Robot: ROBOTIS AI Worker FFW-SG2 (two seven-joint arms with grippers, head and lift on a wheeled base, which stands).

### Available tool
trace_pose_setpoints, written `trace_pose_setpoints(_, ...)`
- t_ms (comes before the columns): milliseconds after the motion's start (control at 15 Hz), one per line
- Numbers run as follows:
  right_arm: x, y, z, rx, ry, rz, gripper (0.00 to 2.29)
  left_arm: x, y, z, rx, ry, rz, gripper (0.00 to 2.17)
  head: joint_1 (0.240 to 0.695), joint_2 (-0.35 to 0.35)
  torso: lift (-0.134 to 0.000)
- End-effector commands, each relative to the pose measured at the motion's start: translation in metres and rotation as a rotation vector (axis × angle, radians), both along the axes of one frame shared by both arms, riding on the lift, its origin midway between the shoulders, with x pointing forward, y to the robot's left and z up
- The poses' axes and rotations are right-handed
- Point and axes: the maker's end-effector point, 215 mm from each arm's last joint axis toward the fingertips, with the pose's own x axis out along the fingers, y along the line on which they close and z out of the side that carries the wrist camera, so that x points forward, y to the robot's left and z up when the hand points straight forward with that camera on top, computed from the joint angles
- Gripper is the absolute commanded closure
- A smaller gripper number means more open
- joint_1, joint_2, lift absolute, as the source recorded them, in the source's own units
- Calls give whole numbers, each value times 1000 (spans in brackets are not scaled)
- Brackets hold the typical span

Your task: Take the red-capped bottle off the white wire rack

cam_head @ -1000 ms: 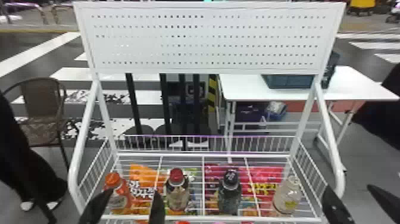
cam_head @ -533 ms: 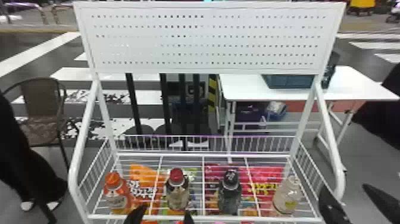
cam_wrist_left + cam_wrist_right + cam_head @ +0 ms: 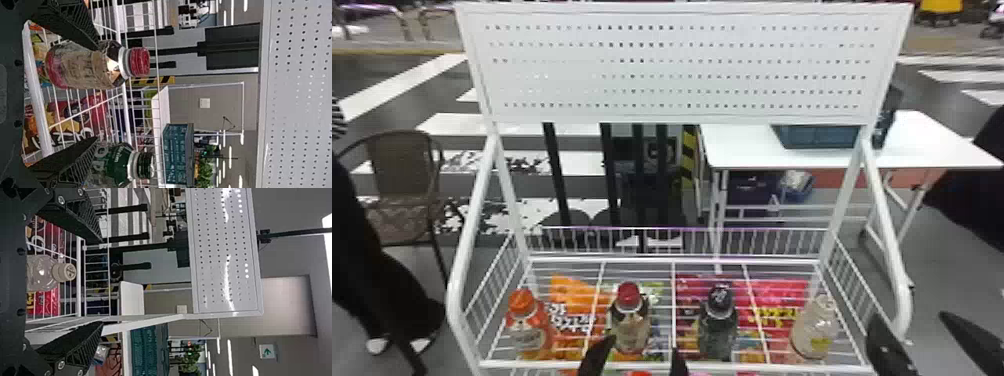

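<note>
In the head view the red-capped bottle (image 3: 629, 320) stands upright on the white wire rack (image 3: 642, 364), second from the left. My left gripper (image 3: 636, 356) is open at the rack's front edge, one finger before this bottle, the other to its right. In the left wrist view the red-capped bottle (image 3: 92, 64) lies between the open fingers of the left gripper (image 3: 96, 92), close to one of them. My right gripper (image 3: 919, 345) is parked open at the rack's right side; the right wrist view shows this gripper (image 3: 102, 282) with its fingers apart.
An orange-capped bottle (image 3: 527, 325) stands left of the red-capped one, a black-capped bottle (image 3: 718, 320) to its right, and a clear bottle (image 3: 814, 327) at the right end. Snack bags (image 3: 572, 310) lie beneath. A perforated white panel (image 3: 682, 65) rises above the rack.
My left gripper has moved rightward from between the orange-capped and red-capped bottles to the front of the red-capped bottle. The right gripper has shifted slightly; the bottles have not moved.
</note>
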Motion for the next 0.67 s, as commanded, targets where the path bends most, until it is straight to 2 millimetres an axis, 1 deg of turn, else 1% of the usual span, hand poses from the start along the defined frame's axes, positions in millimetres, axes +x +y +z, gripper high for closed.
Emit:
trace_pose_setpoints(0, 1, -1, -1, -2, 2, -1, 151, 12, 8, -4, 18, -4, 22, 73, 499, 0, 0)
trace_pose_setpoints(200, 1, 0, 0, 0, -1, 0, 151, 29, 25, -10, 26, 3, 56, 73, 499, 0, 0)
trace_pose_setpoints(333, 2, 0, 0, -2, -3, 1, 151, 39, 30, -10, 33, 2, 62, 73, 499, 0, 0)
trace_pose_setpoints(600, 1, 0, 2, 0, -6, 0, 151, 57, 30, -7, 15, 5, 53, 73, 499, 0, 0)
